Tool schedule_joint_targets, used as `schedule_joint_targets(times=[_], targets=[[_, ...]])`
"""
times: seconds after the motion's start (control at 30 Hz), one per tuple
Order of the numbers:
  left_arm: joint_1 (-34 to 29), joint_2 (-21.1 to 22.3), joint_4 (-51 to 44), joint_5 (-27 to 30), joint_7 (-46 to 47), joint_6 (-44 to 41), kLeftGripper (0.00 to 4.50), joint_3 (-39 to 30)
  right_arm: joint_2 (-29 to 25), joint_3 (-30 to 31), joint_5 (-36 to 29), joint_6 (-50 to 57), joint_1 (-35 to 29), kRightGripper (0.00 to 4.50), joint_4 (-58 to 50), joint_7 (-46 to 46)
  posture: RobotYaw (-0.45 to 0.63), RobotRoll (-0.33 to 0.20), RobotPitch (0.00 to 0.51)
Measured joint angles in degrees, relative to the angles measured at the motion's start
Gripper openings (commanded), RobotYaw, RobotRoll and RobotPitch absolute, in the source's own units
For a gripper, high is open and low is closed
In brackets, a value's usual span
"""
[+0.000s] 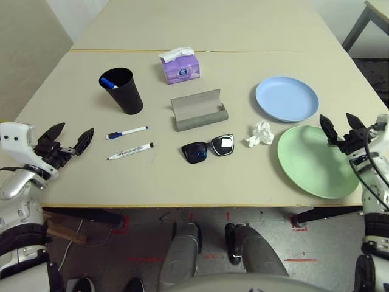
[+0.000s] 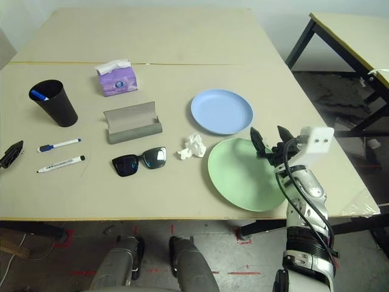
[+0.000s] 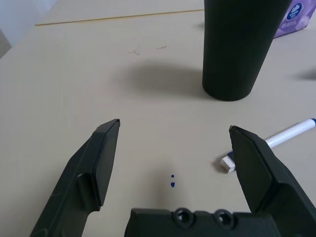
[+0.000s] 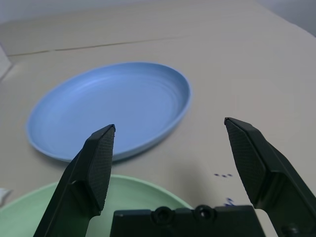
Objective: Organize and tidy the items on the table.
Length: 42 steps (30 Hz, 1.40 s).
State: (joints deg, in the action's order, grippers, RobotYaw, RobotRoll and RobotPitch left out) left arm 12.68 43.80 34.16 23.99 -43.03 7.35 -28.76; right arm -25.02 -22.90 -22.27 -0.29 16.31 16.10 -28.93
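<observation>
place: lab or test room | evidence: red tape marks [image 1: 301,260] on floor, second table [image 2: 355,36]

On the pale beige table [image 1: 200,176], crossed by a thin yellowish seam at its far side, two thin white markers lie side by side near the left: the blue-capped marker [image 1: 126,132] farther back, the black-capped marker [image 1: 130,151] nearer the front edge, both angled slightly. At the centre, black sunglasses [image 1: 208,148] rest folded, lenses up. Just behind them sits the grey oblong glasses case [image 1: 199,110], open, its lid standing up. A crumpled white tissue [image 1: 260,133] lies right of the sunglasses. The pale blue plate [image 1: 287,98] lies behind the larger green plate [image 1: 313,160], their rims close together.
</observation>
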Motion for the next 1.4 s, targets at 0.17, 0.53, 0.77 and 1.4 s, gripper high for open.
schedule_joint_targets(times=[0.17,0.53,0.77,1.4], targets=[[2.34,0.12,0.08,-0.29,-0.51,0.0,4.5,0.87,0.2,0.26,-0.04,0.26,-1.31,4.48,-2.2,0.57,0.07,0.0,0.211],[2.96,0.12,-0.15,-1.16,-1.52,0.0,4.5,0.99,0.17,0.26,-0.31,0.75,-1.55,4.48,-2.5,0.54,0.09,0.0,0.209],[2.18,0.01,-0.48,-1.15,-1.05,0.01,4.5,0.95,-1.39,0.11,-0.35,0.74,-0.86,4.48,-0.69,0.29,0.09,0.0,0.202],[1.88,-2.2,-0.62,-1.13,-0.12,0.88,4.5,0.98,-4.02,-0.88,-0.37,-0.26,-0.03,4.48,3.38,-0.67,0.07,0.0,0.195]])
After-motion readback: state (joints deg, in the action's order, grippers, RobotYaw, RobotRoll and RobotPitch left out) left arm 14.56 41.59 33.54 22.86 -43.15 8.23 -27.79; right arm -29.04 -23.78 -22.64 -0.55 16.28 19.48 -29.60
